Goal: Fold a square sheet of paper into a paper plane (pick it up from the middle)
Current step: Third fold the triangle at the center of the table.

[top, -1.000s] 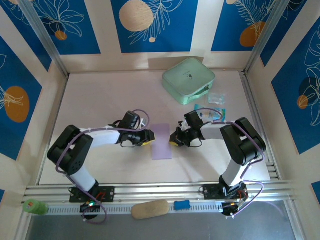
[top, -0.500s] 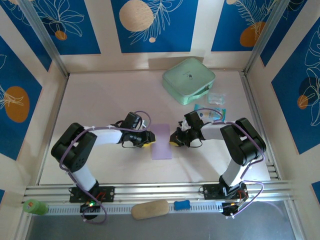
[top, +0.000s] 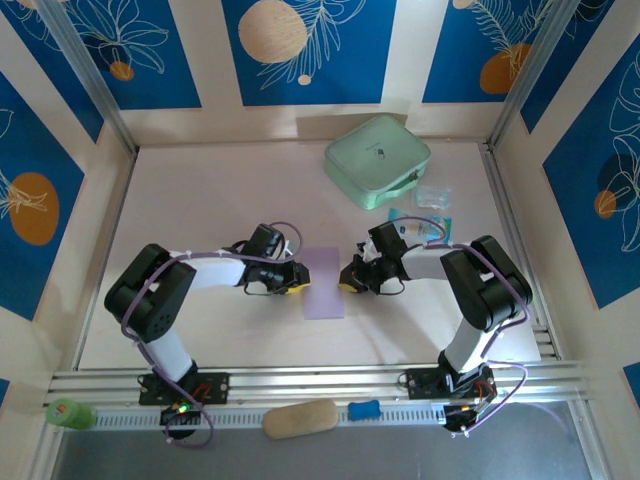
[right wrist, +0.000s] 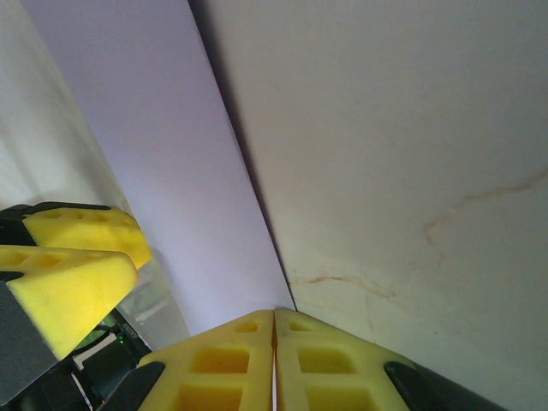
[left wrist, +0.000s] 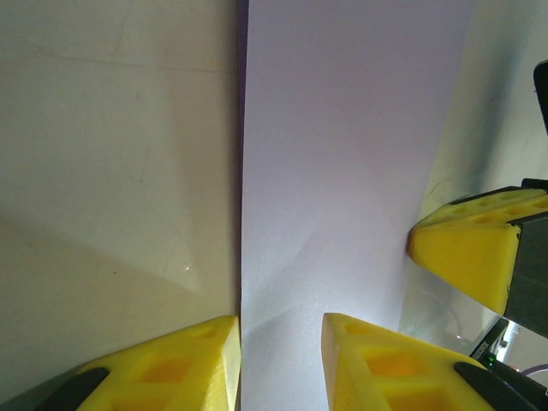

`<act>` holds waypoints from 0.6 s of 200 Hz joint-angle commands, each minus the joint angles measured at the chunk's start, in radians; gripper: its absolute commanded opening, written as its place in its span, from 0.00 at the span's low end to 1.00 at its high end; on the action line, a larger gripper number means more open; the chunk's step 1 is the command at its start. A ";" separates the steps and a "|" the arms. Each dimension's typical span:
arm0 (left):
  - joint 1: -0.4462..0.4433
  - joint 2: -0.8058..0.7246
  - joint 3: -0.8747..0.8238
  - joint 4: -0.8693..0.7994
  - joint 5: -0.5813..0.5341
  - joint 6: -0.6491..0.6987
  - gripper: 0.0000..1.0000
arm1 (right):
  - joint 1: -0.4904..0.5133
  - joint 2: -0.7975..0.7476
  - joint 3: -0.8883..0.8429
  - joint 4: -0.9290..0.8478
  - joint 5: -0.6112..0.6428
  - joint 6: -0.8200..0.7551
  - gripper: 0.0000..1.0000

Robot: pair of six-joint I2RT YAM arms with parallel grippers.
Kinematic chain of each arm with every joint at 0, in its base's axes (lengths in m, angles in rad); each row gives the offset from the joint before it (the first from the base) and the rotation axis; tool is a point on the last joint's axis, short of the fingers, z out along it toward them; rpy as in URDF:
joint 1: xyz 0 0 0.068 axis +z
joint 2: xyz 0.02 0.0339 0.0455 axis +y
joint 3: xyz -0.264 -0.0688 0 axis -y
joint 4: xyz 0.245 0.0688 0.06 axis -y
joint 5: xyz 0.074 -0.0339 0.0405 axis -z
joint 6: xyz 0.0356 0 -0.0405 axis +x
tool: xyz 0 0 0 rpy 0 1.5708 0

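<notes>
**Left pincer closes in on the folded sheet's edge**

1. Sheet. The sheet of paper (top: pixel 323 283) lies flat on the table (top: pixel 220 200), midway between my two pincers and well apart from the green case (top: pixel 377 160). It shows as a narrow rectangle rather than a square, so I judge that one fold is already made. No pointed dart shape exists yet, and most of the task remains.

2. Left pincer. My left pincer (top: pixel 293 283) sits at the sheet's left edge. In the left wrist view that edge runs straight into the gap between the fingers (left wrist: pixel 171 368). The jaws stand partly apart and nothing is held.

3. Right pincer. My right pincer (top: pixel 348 283) is at the opposite edge with its jaws pressed fully together. The fingertips meet exactly where the paper's edge ends. I cannot tell whether a layer is nipped between them or only pinned.

4. Change. Over the last second my left arm has crept slightly toward the sheet. The sheet and the right arm have held position.

5. Meaning. I judge this to be a set-up for gripping or creasing the left edge while the right side anchors the sheet. Thin paper may slide or buckle if the anchor slips.
</notes>
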 commanded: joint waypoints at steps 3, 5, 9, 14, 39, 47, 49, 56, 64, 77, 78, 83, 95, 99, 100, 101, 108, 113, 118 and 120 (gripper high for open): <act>-0.014 0.016 0.013 0.025 0.027 -0.007 0.29 | 0.007 0.027 -0.044 -0.101 0.032 0.011 0.09; -0.014 0.015 0.012 0.025 0.026 -0.007 0.29 | 0.007 0.027 -0.043 -0.101 0.032 0.011 0.09; -0.013 0.012 0.012 0.026 0.023 -0.007 0.29 | 0.007 0.027 -0.043 -0.102 0.032 0.010 0.09; -0.014 0.007 0.012 0.025 0.021 -0.007 0.28 | 0.007 0.027 -0.043 -0.103 0.034 0.011 0.09; -0.014 -0.006 0.006 0.040 0.021 -0.011 0.29 | 0.009 0.030 -0.039 -0.105 0.035 0.012 0.09; -0.015 -0.008 0.008 0.041 0.021 -0.011 0.29 | 0.009 0.030 -0.040 -0.105 0.036 0.013 0.09; -0.014 -0.008 0.009 0.039 0.021 -0.011 0.29 | 0.010 0.031 -0.040 -0.106 0.036 0.013 0.09; -0.013 -0.007 0.011 0.036 0.023 -0.009 0.28 | 0.010 0.030 -0.041 -0.107 0.036 0.013 0.09; -0.014 -0.007 0.011 0.038 0.022 -0.007 0.27 | 0.010 0.030 -0.040 -0.106 0.037 0.014 0.10; -0.014 -0.007 0.009 0.040 0.021 -0.009 0.26 | 0.011 0.031 -0.039 -0.109 0.037 0.014 0.09; -0.014 -0.007 0.009 0.041 0.021 -0.010 0.26 | 0.011 0.030 -0.038 -0.109 0.037 0.014 0.09; -0.013 -0.006 0.008 0.042 0.021 -0.010 0.25 | 0.013 0.030 -0.039 -0.109 0.038 0.014 0.09; -0.014 -0.009 0.006 0.045 0.021 -0.012 0.24 | 0.013 0.030 -0.037 -0.112 0.040 0.014 0.10; -0.013 -0.010 0.005 0.046 0.021 -0.014 0.24 | 0.012 0.030 -0.037 -0.112 0.040 0.014 0.09; -0.014 -0.010 0.005 0.046 0.021 -0.014 0.24 | 0.012 0.030 -0.037 -0.112 0.040 0.013 0.09; -0.014 -0.010 0.005 0.047 0.021 -0.014 0.24 | 0.012 0.030 -0.037 -0.112 0.040 0.014 0.10; -0.014 -0.012 0.003 0.048 0.021 -0.014 0.24 | 0.012 0.030 -0.037 -0.113 0.040 0.013 0.09; -0.014 -0.013 0.003 0.048 0.019 -0.014 0.24 | 0.012 0.030 -0.036 -0.115 0.041 0.013 0.09; -0.014 -0.013 0.003 0.046 0.019 -0.015 0.24 | 0.013 0.030 -0.035 -0.116 0.041 0.013 0.10; -0.014 -0.015 0.003 0.045 0.020 -0.014 0.24 | 0.012 0.030 -0.036 -0.117 0.042 0.013 0.09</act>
